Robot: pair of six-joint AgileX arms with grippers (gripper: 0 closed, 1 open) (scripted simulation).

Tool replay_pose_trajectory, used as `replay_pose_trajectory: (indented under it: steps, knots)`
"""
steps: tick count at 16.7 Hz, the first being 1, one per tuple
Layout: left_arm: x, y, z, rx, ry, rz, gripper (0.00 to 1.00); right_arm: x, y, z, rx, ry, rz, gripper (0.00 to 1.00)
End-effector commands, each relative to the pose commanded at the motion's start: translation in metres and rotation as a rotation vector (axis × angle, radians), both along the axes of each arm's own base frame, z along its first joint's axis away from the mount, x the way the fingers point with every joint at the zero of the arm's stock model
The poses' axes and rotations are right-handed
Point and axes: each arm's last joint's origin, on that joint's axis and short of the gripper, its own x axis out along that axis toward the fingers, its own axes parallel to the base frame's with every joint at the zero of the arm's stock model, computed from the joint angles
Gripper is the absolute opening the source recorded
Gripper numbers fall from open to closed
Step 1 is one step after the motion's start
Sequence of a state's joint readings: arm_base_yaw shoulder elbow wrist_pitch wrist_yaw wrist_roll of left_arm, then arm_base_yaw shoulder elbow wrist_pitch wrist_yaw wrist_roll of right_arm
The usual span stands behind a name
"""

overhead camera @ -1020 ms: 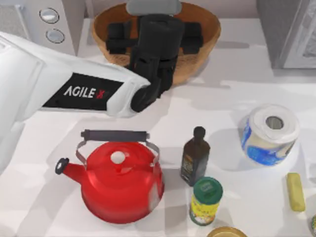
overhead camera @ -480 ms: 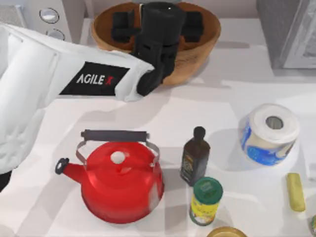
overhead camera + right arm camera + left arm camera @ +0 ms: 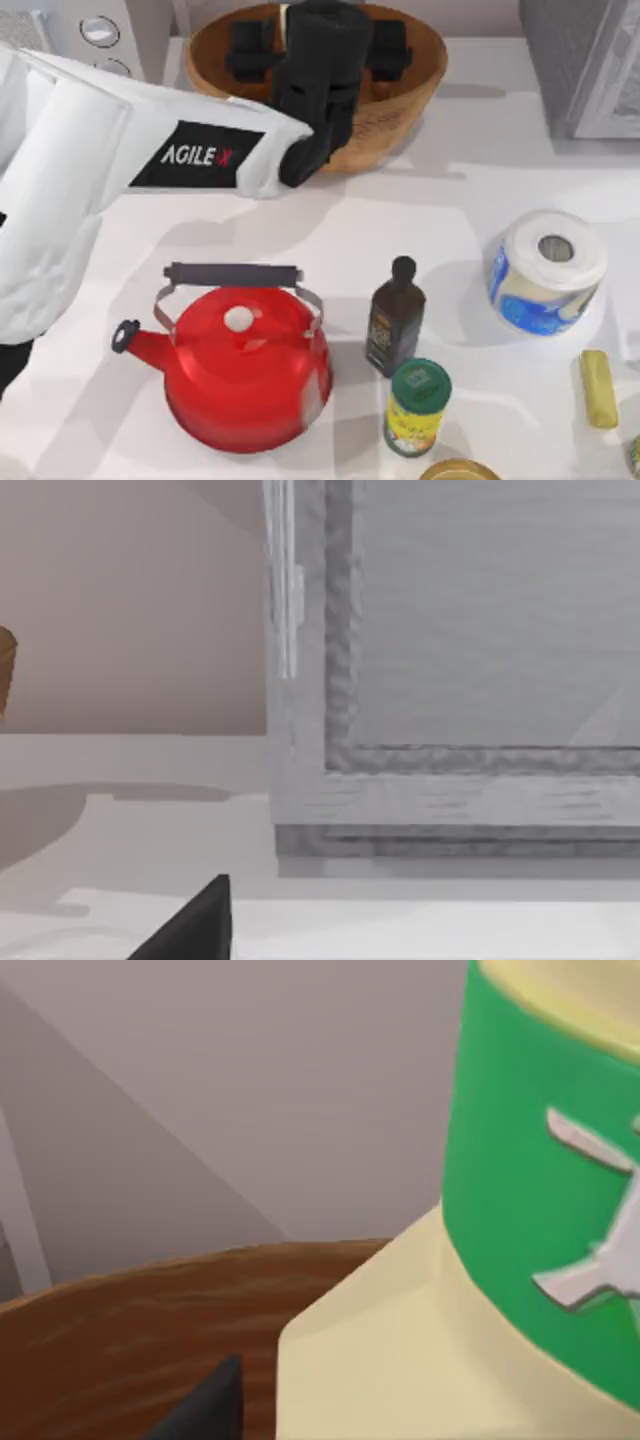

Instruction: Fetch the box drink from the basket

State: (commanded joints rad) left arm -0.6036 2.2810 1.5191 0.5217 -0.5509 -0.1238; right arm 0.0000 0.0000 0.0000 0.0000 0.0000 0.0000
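My left arm reaches across the table's far left, its black gripper (image 3: pixel 322 50) hanging over the large round brown wooden basket (image 3: pixel 412 95). The left wrist view looks closely at the tall cream-yellow box drink (image 3: pixel 420 1350) with its green top, standing inside the basket's rim. Whether the claw pinches the carton or merely flanks it, I cannot tell. The right arm is parked near a grey cabinet (image 3: pixel 450 680).

Cream-yellow box drink (image 3: pixel 420 1360) with green top, upright inside the brown wooden basket (image 3: pixel 400 110) at table's far edge.
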Motion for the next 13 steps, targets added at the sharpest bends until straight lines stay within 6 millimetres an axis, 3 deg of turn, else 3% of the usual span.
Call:
replay_pose_trajectory:
  steps: [11,13]
  knots:
    - [0.0,0.0,0.0,0.0,0.0,0.0,0.02,0.0,0.0,0.0,0.0,0.0,0.0,1.0]
    - [0.0,0.0,0.0,0.0,0.0,0.0,0.0,0.0,0.0,0.0,0.0,0.0,0.0,1.0]
